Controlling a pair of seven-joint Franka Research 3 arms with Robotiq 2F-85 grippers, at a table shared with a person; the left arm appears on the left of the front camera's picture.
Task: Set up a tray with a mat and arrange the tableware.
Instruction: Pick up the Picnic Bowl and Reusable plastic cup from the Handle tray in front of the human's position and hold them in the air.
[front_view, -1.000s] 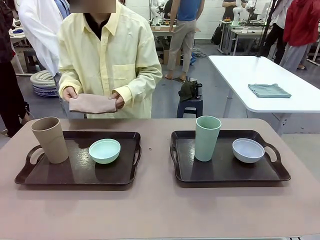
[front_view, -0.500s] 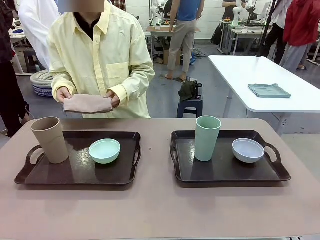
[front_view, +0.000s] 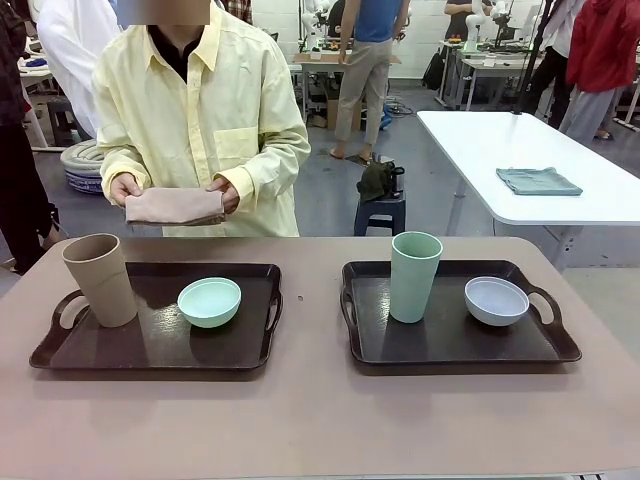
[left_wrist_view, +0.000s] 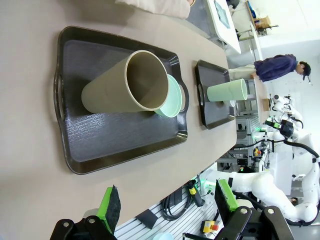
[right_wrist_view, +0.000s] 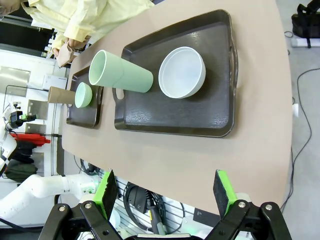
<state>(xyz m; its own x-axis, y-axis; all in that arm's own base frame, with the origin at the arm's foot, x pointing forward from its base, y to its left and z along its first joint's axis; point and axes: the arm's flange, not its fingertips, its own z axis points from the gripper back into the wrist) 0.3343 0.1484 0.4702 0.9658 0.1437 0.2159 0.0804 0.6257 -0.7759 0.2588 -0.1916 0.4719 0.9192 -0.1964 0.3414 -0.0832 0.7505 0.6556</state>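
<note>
Two trays (front_view: 150, 367) are carrying cups (front_view: 100, 280) and bowls (front_view: 209, 302), well beyond left gripper (left_wrist_view: 168, 201) and right gripper (right_wrist_view: 165, 191), both gaping apart.
Person (front_view: 200, 110) is edging the mat (front_view: 175, 206) slightly left; nothing else is moving.

A person in a pale yellow shirt (front_view: 200, 110) stands at the far edge of the pinkish-brown counter (front_view: 320, 420). Behind, a white rectangular table (front_view: 480, 140) carries a folded grey-green cloth (front_view: 538, 181); near it, a black stool (front_view: 380, 213) bears what looks like a dark bag (front_view: 378, 180).
</note>
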